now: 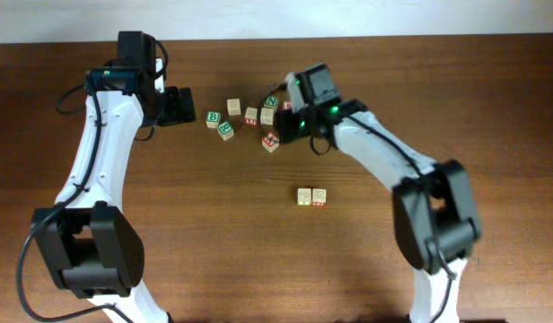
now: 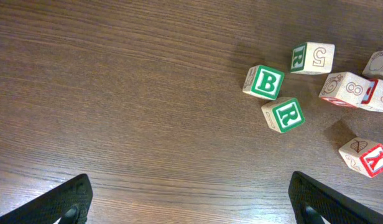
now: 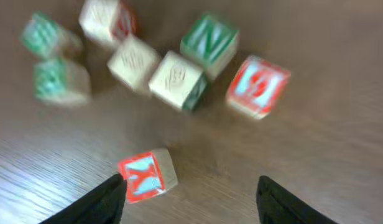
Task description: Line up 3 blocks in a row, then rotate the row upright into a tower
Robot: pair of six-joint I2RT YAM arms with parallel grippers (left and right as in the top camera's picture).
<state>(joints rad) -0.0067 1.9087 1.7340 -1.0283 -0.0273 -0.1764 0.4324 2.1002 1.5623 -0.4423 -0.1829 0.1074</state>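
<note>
Right gripper over the cluster, and its jaws stood well apart, open with nothing clamped between them! The red-Y block sat on the table right at the tip of one finger, its red face up toward the wrist camera. That view was too blurred to call whether finger and block touched. From overhead the same block lay askew on the near edge of the cluster, a little apart from the others. Beyond it in the wrist view, the green N block pressed against a pale block, which in turn touched a second pale block, and a red-faced block stood just beside the N block. Over on the other side, the left gripper hung over bare wood with its jaws spread wide and nothing in them. Ahead of it the green B block and the green R block sat just beside each other, corner to corner, with a block showing R and 5 near them. Well apart from the whole bunch, nearer the arms' bases, the yellow-marked block and the red-marked block rested side by side, touching.
</note>
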